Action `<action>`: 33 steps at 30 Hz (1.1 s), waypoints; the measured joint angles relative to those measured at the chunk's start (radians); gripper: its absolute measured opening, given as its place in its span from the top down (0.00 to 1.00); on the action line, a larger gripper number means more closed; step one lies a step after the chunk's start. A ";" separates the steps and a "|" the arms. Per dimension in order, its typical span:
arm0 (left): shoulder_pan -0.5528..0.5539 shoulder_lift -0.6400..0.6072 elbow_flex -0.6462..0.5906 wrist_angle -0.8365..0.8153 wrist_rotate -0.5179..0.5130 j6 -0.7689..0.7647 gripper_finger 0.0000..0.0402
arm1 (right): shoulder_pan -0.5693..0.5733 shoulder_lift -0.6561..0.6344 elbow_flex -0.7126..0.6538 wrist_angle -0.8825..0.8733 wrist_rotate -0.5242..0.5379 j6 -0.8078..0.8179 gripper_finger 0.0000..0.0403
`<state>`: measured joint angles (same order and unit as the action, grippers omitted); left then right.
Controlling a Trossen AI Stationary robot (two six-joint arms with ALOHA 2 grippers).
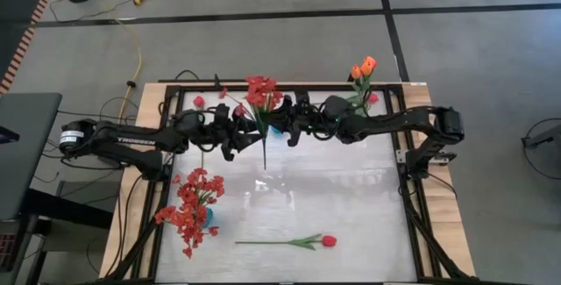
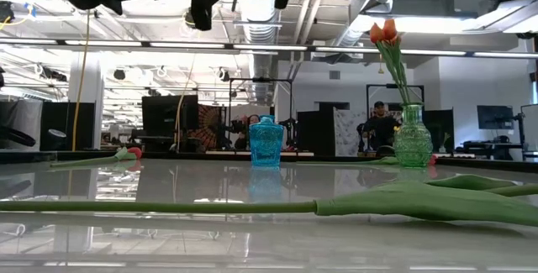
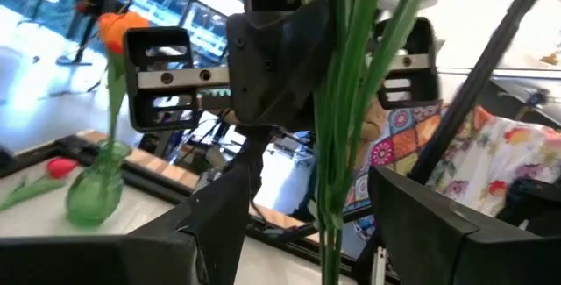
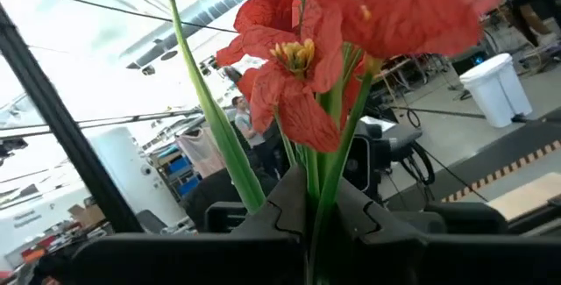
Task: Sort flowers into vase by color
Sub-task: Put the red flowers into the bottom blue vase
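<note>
Right gripper point(image 4: 307, 224) pinches red blossom spray point(image 1: 261, 92) by stems, above blue vase point(image 2: 266, 142) near table's far edge; left gripper point(image 3: 298, 232) spread wide around same stems, not clamping; risk: long stems miss vase's narrow mouth or snag left fingers; high view shows both arms meeting; low view alone shows vase unobstructed; orange tulips point(image 1: 363, 67) in green vase point(image 2: 412, 143).

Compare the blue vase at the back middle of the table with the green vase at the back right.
The blue vase is squat and empty; the green vase is taller, slim-necked, and holds orange tulips. In the low view the blue vase stands mid-table, the green vase further right. Both are upright patterned glass.
</note>
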<state>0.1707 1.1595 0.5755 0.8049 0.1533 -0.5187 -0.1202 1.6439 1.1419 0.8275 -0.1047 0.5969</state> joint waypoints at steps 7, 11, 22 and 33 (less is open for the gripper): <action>0.000 0.000 0.000 -0.040 -0.027 -0.037 0.45 | -0.001 0.013 0.001 -0.008 0.000 0.001 0.89; 0.000 0.000 0.000 -0.039 -0.027 -0.055 0.46 | -0.006 0.013 0.001 -0.011 0.000 -0.001 0.89; 0.001 0.000 0.000 -0.036 -0.028 -0.069 0.77 | -0.006 0.013 0.001 -0.051 0.000 -0.002 0.83; 0.001 0.000 0.000 -0.034 -0.030 -0.069 0.98 | -0.007 0.013 0.001 -0.062 0.001 -0.002 0.62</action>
<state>0.1719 1.1599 0.5755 0.7708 0.1230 -0.5878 -0.1276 1.6569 1.1431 0.7658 -0.1040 0.5949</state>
